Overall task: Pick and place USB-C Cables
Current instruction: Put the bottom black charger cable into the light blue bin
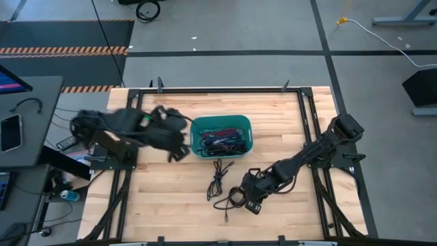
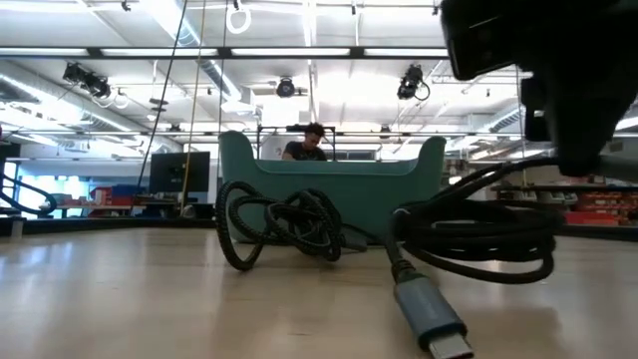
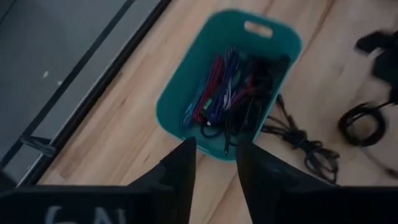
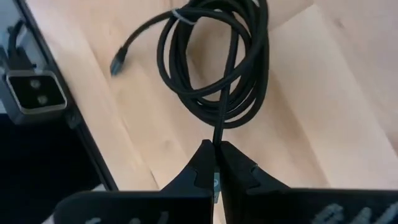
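Nearest to the low camera lies a grey USB-C plug (image 2: 436, 324) on the wooden table (image 1: 157, 198); its cable runs back into a black coiled cable (image 4: 214, 62). From the fingers outward: the right gripper (image 4: 216, 163) has its two fingertips pressed together on one thin strand of this coil, just at the coil's edge — the grip is tight, with no gap visible. The coil hangs just above the table near the front edge, to the right of centre, and the right arm reaches to it from the right side of the table.

The left gripper (image 3: 214, 155) hangs above the table just left of the teal bin (image 1: 196, 127). Its fingers (image 3: 180, 168) stand somewhat apart and nothing is between them.

Inside the bin, at the middle of the table, lies a pile of cables (image 3: 233, 93) — red, blue, purple and black, tangled together. A second black cable bundle (image 1: 217, 179) lies loose on the wood just in front of the bin, between the bin and the held coil. Beyond the table, a person (image 2: 307, 145) shows behind the bin in the low view.
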Action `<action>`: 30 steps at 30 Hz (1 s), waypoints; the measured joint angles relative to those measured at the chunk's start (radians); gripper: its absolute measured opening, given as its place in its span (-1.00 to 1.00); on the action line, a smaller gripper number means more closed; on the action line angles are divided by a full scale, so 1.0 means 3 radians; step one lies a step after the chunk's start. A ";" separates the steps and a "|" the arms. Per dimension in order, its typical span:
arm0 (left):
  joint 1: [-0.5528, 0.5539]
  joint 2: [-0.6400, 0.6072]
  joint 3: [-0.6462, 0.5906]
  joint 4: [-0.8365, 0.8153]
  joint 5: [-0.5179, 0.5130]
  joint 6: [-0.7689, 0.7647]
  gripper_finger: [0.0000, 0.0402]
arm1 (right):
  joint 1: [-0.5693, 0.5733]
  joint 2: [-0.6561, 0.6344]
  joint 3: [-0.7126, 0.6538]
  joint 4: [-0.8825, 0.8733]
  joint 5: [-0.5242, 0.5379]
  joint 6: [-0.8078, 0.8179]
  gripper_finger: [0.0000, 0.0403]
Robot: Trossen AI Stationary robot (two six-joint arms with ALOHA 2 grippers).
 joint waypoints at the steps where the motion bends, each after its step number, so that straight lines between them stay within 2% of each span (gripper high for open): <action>1: 0.0000 0.0081 0.0000 0.0001 0.0012 -0.0001 -0.43 | 0.0023 0.0000 0.0000 -0.0001 0.0013 -0.0033 -0.97; 6: 0.0017 0.0341 -0.0004 0.0001 0.0022 0.0065 -0.55 | 0.0119 -0.0083 0.0002 -0.0147 0.0076 -0.0171 -0.97; 13: 0.0077 0.0393 -0.0004 -0.0001 0.0022 -0.0304 -0.57 | 0.0194 -0.0369 0.0004 -0.0769 0.0263 -0.0171 -0.97; 18: 0.0071 0.0403 -0.0004 0.0029 0.0239 -0.0371 -0.43 | 0.0204 -0.0630 0.0004 -0.1014 0.0540 -0.0138 -0.97; 25: 0.0047 0.0589 -0.0001 0.0494 0.0461 -0.0359 -0.15 | 0.0193 -0.1052 0.0007 -0.1075 0.1143 -0.0231 -0.97; 30: 0.0069 0.0736 -0.0001 0.0736 0.0646 -0.0247 -0.04 | 0.0174 -0.1289 0.0007 -0.1232 0.1361 -0.0273 -0.97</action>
